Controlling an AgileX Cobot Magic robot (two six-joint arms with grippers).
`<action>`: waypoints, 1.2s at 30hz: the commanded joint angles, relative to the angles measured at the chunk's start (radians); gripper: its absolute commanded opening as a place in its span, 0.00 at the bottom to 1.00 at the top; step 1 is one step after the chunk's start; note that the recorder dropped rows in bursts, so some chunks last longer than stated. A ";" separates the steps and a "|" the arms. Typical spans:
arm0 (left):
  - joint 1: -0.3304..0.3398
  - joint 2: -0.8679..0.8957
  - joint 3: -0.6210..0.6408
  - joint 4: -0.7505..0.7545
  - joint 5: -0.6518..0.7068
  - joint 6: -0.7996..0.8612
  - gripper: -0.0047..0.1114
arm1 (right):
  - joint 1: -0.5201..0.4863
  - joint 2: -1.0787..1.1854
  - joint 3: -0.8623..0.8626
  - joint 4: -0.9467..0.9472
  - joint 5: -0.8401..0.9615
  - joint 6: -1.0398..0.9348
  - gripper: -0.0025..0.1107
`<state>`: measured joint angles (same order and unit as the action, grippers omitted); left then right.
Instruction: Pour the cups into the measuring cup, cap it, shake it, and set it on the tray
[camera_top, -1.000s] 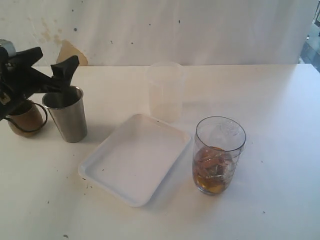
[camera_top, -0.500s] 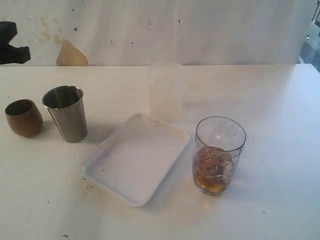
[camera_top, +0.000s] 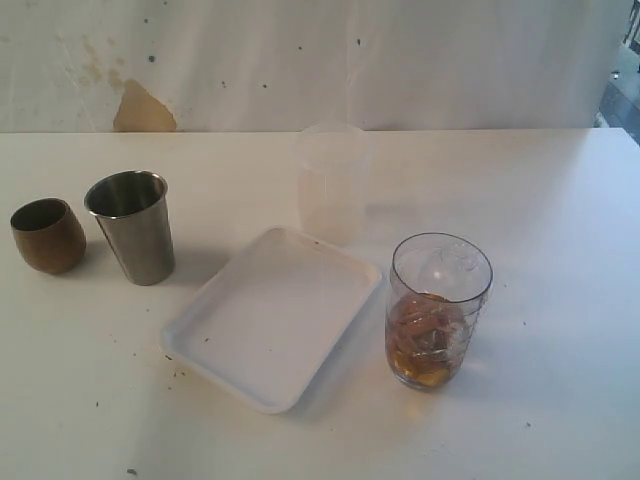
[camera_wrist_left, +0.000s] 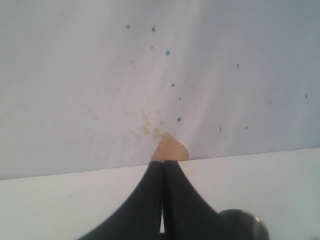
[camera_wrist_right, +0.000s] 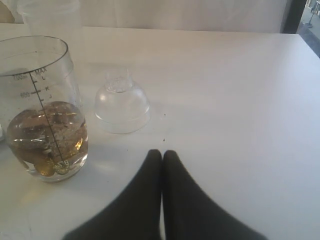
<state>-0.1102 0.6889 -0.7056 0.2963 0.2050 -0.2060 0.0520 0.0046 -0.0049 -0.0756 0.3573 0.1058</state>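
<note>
The white desk (camera_top: 560, 200) is carrying everything, and the tray (camera_top: 176, 342), lying bare in the middle, is the widest thing on it. A frosted container (camera_top: 330, 185) is standing just behind the tray's far corner. The measuring cup (camera_top: 438, 310) is standing upright just off the tray's right edge, not on it, and it is holding amber liquid with lumps in its lower part. Left of the tray the steel tumbler (camera_top: 135, 228) is standing upright, and the wooden cup (camera_top: 47, 235) is sitting beyond it, farther from the tray.

With both cups parked and the measuring cup loaded, I am judging the pouring to be over and the capping to be the step coming up. That is calling for an arm to part its jaws, take the cap and seat it squarely on the open rim.

Only the right wrist view is showing the cap (camera_wrist_right: 122, 106) plainly: a clear dome resting mouth-down on the desk, off the tray, close beside the measuring cup (camera_wrist_right: 42, 107) but not touching it. That view is also showing the right jaws pressed together on nothing. The left wrist view is showing the left jaws closed and empty too, pointing at the stained wall (camera_wrist_left: 165, 75). The exterior view is showing neither arm.
</note>
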 joint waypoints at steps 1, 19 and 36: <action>-0.002 -0.186 -0.004 -0.074 0.109 0.005 0.04 | -0.006 -0.005 0.005 -0.003 -0.007 0.004 0.02; -0.004 -0.689 0.172 -0.118 0.186 0.050 0.04 | -0.006 -0.005 0.005 -0.003 -0.007 0.004 0.02; -0.004 -0.689 0.186 -0.146 0.235 0.049 0.04 | -0.006 -0.005 0.005 -0.003 -0.007 0.004 0.02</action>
<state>-0.1102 0.0028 -0.5259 0.1658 0.4437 -0.1571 0.0520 0.0046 -0.0049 -0.0756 0.3579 0.1058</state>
